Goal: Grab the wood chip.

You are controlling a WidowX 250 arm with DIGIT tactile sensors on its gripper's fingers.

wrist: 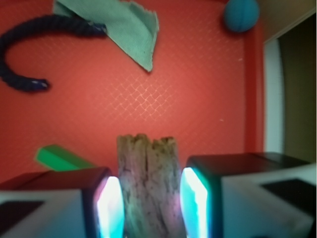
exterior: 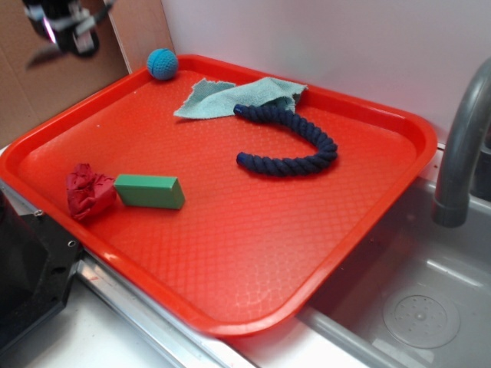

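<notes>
Wood chip (wrist: 147, 186) clamped between the pads of gripper (wrist: 151, 203), long axis running straight out from the jaws, grain along it. Raised well above red tray (exterior: 230, 253), over its far-left corner near blue ball (exterior: 162, 64). Grasp judged complete; green block (exterior: 149, 192) untouched below.

The rough, grainy, brown-tan sliver of wood (wrist: 147, 186) is lying roughly level between the gripper's (wrist: 151, 203) 2 glowing pads, hanging above the red tray.

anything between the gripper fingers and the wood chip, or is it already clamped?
Nothing between them. In the wrist view the wood chip sits directly between the gripper fingers, touching both, lifted above the red tray.
</notes>
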